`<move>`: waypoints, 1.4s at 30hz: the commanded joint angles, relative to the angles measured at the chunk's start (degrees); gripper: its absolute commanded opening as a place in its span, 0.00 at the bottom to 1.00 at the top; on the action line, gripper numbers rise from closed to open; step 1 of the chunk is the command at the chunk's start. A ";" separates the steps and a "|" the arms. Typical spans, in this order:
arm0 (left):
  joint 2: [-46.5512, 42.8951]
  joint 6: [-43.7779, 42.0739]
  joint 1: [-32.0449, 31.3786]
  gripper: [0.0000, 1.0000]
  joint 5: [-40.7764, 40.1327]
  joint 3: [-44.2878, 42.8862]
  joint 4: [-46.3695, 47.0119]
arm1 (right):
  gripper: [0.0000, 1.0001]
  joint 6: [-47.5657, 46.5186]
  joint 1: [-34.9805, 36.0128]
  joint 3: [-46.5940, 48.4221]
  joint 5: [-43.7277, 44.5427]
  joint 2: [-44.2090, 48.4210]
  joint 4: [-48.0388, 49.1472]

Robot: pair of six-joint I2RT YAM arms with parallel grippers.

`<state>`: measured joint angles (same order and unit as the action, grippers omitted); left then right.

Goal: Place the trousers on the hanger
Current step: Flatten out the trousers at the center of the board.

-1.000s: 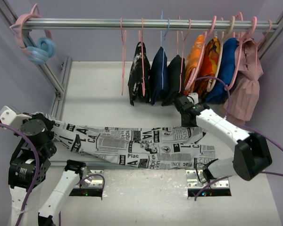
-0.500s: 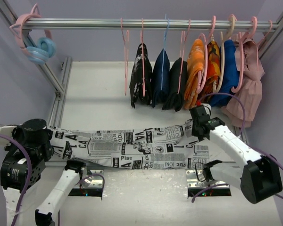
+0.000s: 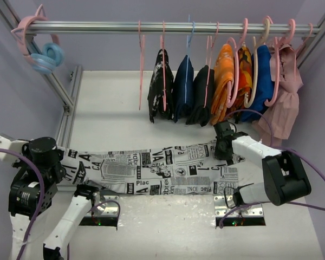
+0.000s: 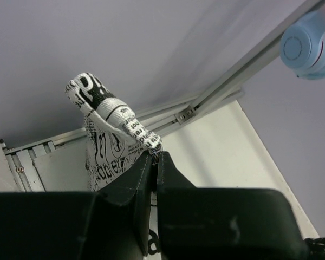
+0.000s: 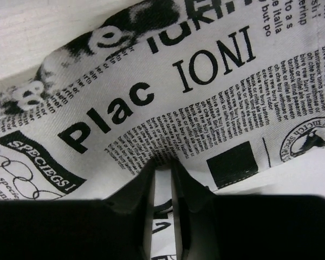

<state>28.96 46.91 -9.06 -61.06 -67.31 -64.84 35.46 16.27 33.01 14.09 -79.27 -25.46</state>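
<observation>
Table (image 3: pixel 114 108) and rail (image 3: pixel 97 26) are taking up most of the overhead view, with other clothes (image 3: pixel 233 81) hanging on the rail beyond the right pincer (image 3: pixel 223 149). The trousers (image 3: pixel 151 170) are stretching out long between the two pincers, not on the hanger yet. Can't tell if the middle is resting on the table. The hanger (image 3: pixel 141 70) is hanging bare on the rail, well apart from both pincers and from the trousers. Left pincer (image 4: pixel 155 157) is clamping tight on one end of the trousers, with a tuft of cloth sticking up past its tips. Right pincer is pinching a fold at the other end, jaws narrow with cloth puckering between them. Progress is looking early: both ends gripped; getting the trousers onto the hanger and draping them is all remaining.
</observation>
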 commanded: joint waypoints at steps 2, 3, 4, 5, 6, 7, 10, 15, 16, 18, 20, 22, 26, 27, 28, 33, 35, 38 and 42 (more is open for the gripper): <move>1.28 -2.08 -0.43 0.00 2.96 1.37 7.18 | 0.06 9.54 -4.35 -1.05 0.23 -0.04 -2.39; 1.36 -2.08 -0.43 0.00 3.29 1.56 7.68 | 0.04 10.45 -5.31 -1.93 -1.08 0.65 -2.41; 1.48 -2.08 -0.49 0.00 3.54 1.91 8.05 | 0.03 11.80 -7.50 -3.28 -2.79 1.87 -2.01; 1.74 -2.05 -0.49 0.00 3.73 2.13 8.31 | 0.03 12.85 -9.13 -4.66 -4.10 3.16 -1.66; 2.06 -1.99 -0.43 0.00 3.84 2.18 8.42 | 0.03 13.40 -10.10 -5.91 -4.77 4.35 -1.42; 2.21 -1.96 -0.43 0.00 3.81 2.15 8.43 | 0.03 13.47 -11.52 -6.62 -4.83 4.99 -1.36; 3.88 -1.76 -0.49 0.00 2.79 1.54 8.54 | 0.00 13.82 -17.28 -8.59 -5.28 6.20 -1.44; 6.89 -1.47 -0.43 0.00 1.66 0.95 9.30 | 0.00 13.24 -25.31 -10.78 -5.83 10.43 -1.70; 7.00 -1.39 -0.43 0.00 1.93 0.98 9.31 | 0.00 13.31 -25.41 -10.84 -5.73 10.60 -1.81; 8.46 -0.23 -0.43 0.00 3.88 1.43 9.58 | 0.00 14.21 -26.58 -10.38 -4.15 13.09 -3.43; 8.73 -0.06 -0.43 0.00 5.45 2.24 10.34 | 0.00 12.85 -26.63 -9.50 -4.65 14.86 -4.07; 8.60 -0.06 -0.43 0.00 7.27 3.29 11.51 | 0.00 7.87 -26.45 -8.84 -11.21 18.03 -0.59; 8.94 0.45 -0.43 0.00 10.30 4.94 13.13 | 0.04 4.27 -23.84 -9.86 -26.34 26.09 4.23; 9.34 1.05 -0.39 0.00 10.93 5.33 13.16 | 0.12 3.09 -21.28 -9.53 -26.08 27.66 4.79; 9.89 1.65 -0.35 0.00 11.47 5.61 13.11 | 0.25 1.42 -17.34 -8.71 -24.82 28.94 4.62; 11.47 4.23 -0.34 0.00 9.37 4.40 10.64 | 0.67 -6.87 -3.35 -4.81 -21.71 27.17 0.07; 11.85 5.94 -0.34 0.00 7.18 3.38 8.63 | 0.69 -7.94 0.71 -4.39 -23.53 24.70 -0.35; 12.59 6.84 -0.34 0.00 4.70 2.25 7.01 | 0.69 -7.97 6.35 -2.44 -20.00 20.07 -2.33; 13.67 7.87 -0.37 0.00 3.60 1.70 5.80 | 0.67 -3.95 14.19 -0.52 -9.54 11.45 -6.16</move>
<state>42.09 52.40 -9.06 -54.17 -62.96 -59.68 30.26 25.93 29.97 -3.92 -63.19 -27.61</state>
